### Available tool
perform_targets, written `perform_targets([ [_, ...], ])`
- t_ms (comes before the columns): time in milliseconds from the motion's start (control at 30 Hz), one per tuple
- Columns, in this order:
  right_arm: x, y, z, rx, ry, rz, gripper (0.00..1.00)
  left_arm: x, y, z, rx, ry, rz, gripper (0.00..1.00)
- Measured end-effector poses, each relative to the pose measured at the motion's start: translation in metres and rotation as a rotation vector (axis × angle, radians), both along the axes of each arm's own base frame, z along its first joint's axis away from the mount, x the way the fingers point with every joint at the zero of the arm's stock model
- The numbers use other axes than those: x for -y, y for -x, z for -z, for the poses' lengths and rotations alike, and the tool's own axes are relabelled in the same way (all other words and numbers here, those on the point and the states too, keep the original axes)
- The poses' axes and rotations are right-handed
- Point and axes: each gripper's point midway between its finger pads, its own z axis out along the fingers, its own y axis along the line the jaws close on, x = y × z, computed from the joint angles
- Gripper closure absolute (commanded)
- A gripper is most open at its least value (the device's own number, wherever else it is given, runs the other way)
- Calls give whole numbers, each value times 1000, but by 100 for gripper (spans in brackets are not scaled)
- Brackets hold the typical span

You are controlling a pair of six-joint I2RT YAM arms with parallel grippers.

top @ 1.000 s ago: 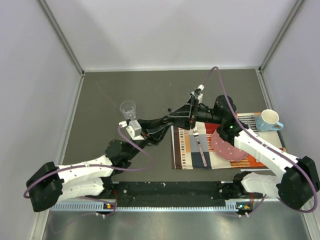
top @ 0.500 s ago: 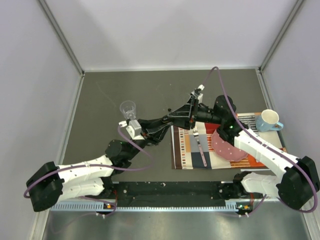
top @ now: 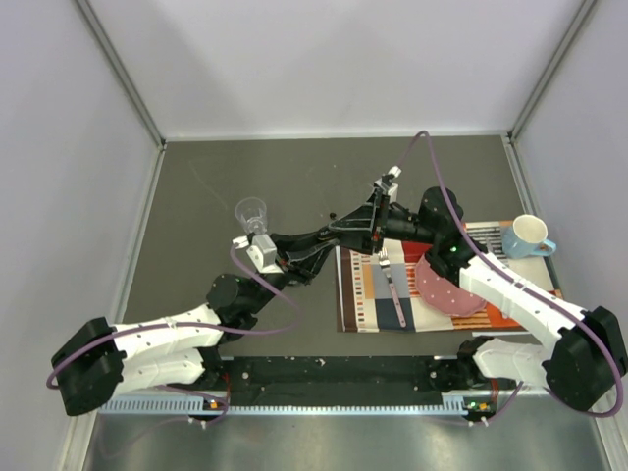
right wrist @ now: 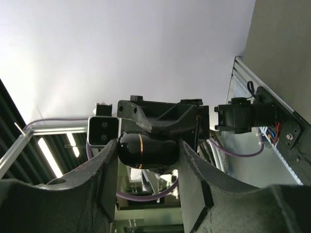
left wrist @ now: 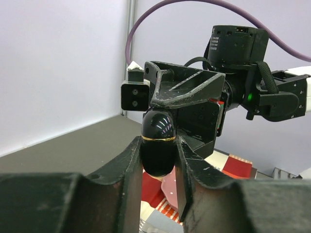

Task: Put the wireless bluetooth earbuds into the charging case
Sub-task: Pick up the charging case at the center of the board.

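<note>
Black glossy charging case (left wrist: 158, 143), gold-banded, pinched between left jaws and gripped from the opposite side by right jaws; held aloft over desk (top: 196, 186) centre, near striped mat's (top: 365, 299) far edge. Clear cup (top: 251, 213) stands apart, leftward.

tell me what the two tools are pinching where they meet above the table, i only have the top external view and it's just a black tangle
observer: the left wrist view shows the left tool shut across the sides of a glossy black egg-shaped case with a thin gold band round it.
operator: and the other one, is it on it too
observer: yes, in the right wrist view the right tool grips that same case by its two ends.
</note>
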Motion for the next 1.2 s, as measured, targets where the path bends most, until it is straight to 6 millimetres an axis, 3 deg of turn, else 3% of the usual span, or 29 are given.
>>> perform_targets([
  [67, 0, 0, 0, 1, 0, 1, 100, 0, 0, 0, -3, 2, 1, 81],
  [100, 0, 0, 0, 1, 0, 2, 100, 0, 0, 0, -3, 2, 1, 87],
  [167, 0, 0, 0, 1, 1, 2, 100, 0, 0, 0, -3, 2, 0, 89],
  [233, 0, 0, 1, 2, 4, 3, 100, 0, -1, 0, -5, 1, -2, 100],
  [267, 0, -1, 2, 3, 7, 3, 99, 0, -1, 1, -6, -1, -2, 100],
  [300, 0, -1, 3, 4, 10, 5, 88, 0, -1, 2, -7, -3, -2, 100],
  [367, 0, -2, 4, 9, 18, 9, 77, 1, -1, 3, -10, -9, -2, 100],
  [433, 1, -3, 8, 17, 32, 18, 52, 2, -2, 6, -15, -19, -3, 100],
  [500, 2, -4, 11, 30, 57, 33, 37, 3, -3, 10, -22, -30, -3, 100],
  [633, 6, -4, 15, 81, 120, 52, 18, 3, -2, 10, -21, -32, -1, 100],
  [800, 18, -4, 18, 177, 200, 100, 13, -6, 2, 9, -14, -15, -8, 100],
  [1067, 42, -1, -14, 551, 299, 151, 13, -29, 17, -8, 35, 57, -9, 100],
  [1200, 46, 8, -26, 708, 323, 110, 13, -37, 25, -5, 71, 70, -4, 100],
])
